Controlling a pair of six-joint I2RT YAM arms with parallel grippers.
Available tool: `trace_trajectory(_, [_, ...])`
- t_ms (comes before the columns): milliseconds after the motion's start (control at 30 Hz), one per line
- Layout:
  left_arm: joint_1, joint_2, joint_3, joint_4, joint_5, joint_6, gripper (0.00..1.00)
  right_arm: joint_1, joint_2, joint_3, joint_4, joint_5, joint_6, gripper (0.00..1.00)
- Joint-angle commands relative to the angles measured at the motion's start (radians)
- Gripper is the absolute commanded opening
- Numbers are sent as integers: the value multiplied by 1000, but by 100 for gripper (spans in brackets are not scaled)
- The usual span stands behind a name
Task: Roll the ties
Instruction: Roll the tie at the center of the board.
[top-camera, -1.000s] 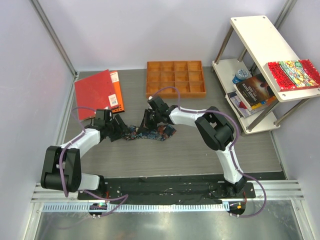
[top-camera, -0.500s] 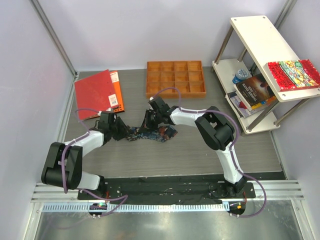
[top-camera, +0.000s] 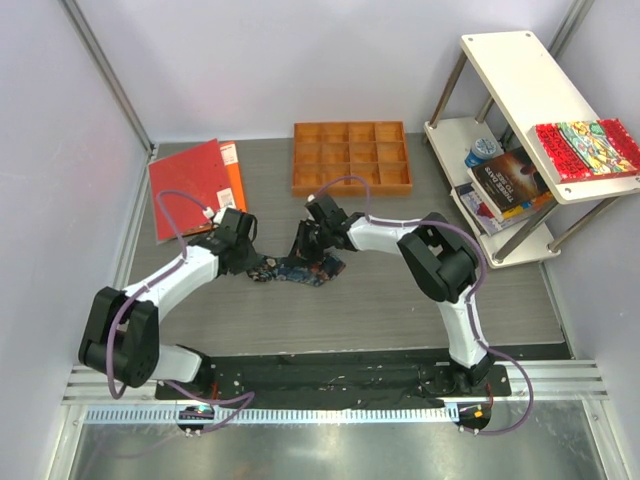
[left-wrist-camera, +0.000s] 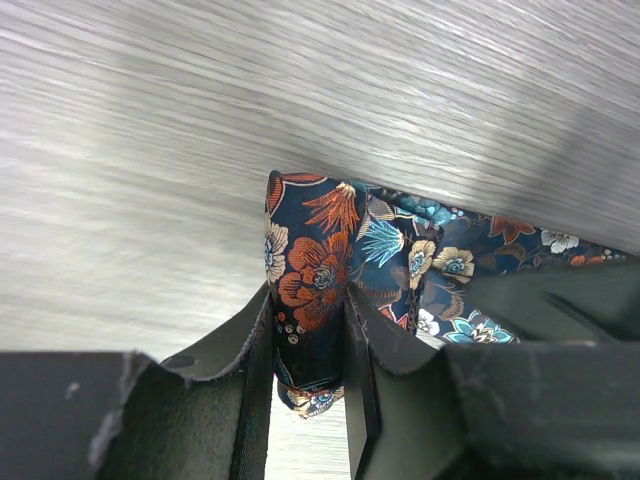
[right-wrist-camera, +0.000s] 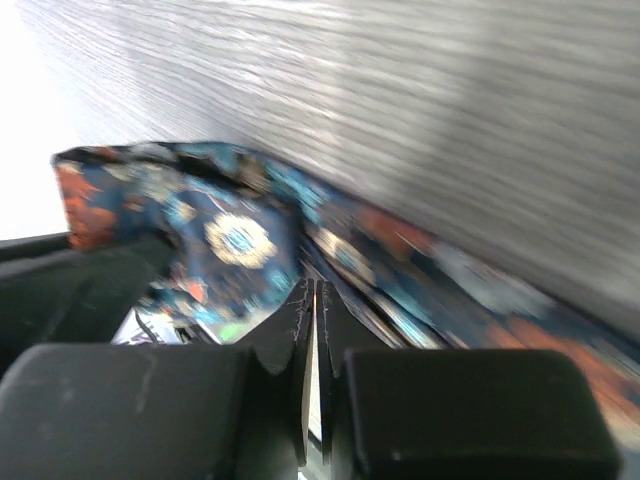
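Navy floral fabric, the one tie (top-camera: 297, 267) on the grey table (top-camera: 380, 300), lies bunched between my two grippers with no tidy roll formed yet, my left gripper (left-wrist-camera: 306, 312) clamped on a fold, my right gripper (right-wrist-camera: 312, 300) almost closed on nothing I can make out.

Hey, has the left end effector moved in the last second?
Yes. In the top view the left end effector, pinching the tie, has turned a little, its fingers staying by the red book's near right corner.
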Motion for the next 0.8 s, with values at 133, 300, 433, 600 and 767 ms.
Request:
trace_trajectory(133, [-112,58,159,-241,-284,48,31,-100,-225,-211,11,14,-17,10])
trace_trajectory(300, [-175,117,243,-344,-403,65,31,-172,-358,-343,25,4,-32,10])
trace_trajectory(433, [-238,166,302,-409,-523,67,30,-209,-435,-440,28,-2,-43,10])
trace_trajectory(600, [-297,261,368,-480,-604,51,29,-239,-492,-500,28,-19,-55,10])
trace_trajectory(767, [-370,331,395,-528,-682,33,28,-273,-542,-546,33,-35,-58,9])
